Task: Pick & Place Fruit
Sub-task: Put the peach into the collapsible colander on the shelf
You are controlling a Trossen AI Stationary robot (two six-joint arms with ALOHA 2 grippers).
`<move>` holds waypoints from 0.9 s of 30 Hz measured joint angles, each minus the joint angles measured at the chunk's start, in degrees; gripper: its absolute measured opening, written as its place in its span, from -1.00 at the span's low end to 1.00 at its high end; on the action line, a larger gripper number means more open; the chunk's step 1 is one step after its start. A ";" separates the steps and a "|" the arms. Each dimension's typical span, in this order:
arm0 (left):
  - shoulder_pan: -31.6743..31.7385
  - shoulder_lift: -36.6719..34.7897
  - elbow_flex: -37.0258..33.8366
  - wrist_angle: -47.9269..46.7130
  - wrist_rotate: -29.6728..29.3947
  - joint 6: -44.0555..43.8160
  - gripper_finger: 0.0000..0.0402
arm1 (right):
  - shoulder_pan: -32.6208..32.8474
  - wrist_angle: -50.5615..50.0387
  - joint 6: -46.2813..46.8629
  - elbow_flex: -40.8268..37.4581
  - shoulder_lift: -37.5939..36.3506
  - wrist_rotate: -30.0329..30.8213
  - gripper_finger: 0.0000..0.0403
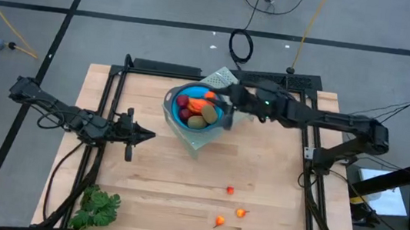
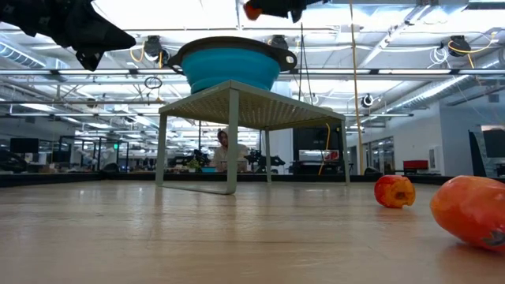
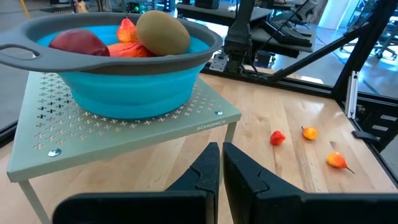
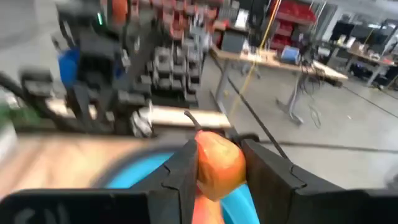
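The right hand [image 4: 219, 163] is clamped on a small orange-red fruit [image 4: 217, 169], held between both fingers just above the far rim of the blue bowl [image 1: 172, 108]. The bowl sits on a pale perforated stand [image 3: 130, 127] at the back of the worktop [image 1: 182, 182], and it already holds a dark-red ball [image 3: 78, 42], an olive-brown oval [image 3: 163, 32] and red-orange pieces heaped near its rim.

To do this step well, the hand should move in over the open part of the bowl rather than let go at the rim, since the heap looks high enough for a round piece to roll off and out. Lowering a little before the fingers part would shorten the drop and cut the bounce. The fingers should also stay clear of the bowl's edge, as a nudge could shift it on the stand.

Three tiny fruits [image 1: 230, 190] [image 1: 241, 212] [image 1: 218, 221] lie well apart from the stand, on the near part of the worktop.

The left hand [image 1: 145, 133] waits closed and empty, well above the worktop beside the stand.
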 joint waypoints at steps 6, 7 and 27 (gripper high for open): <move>-0.02 0.02 0.00 0.00 0.00 -0.05 -0.90 | -2.19 -6.93 -5.59 5.35 5.26 -0.04 -0.45; -0.02 0.02 0.01 0.01 0.00 -0.03 -0.90 | -2.58 -7.27 -6.62 6.11 6.12 -0.01 -0.45; 0.00 0.00 0.01 0.04 -1.48 -1.28 -0.90 | -9.32 -12.70 -7.34 7.40 11.57 -4.54 -0.44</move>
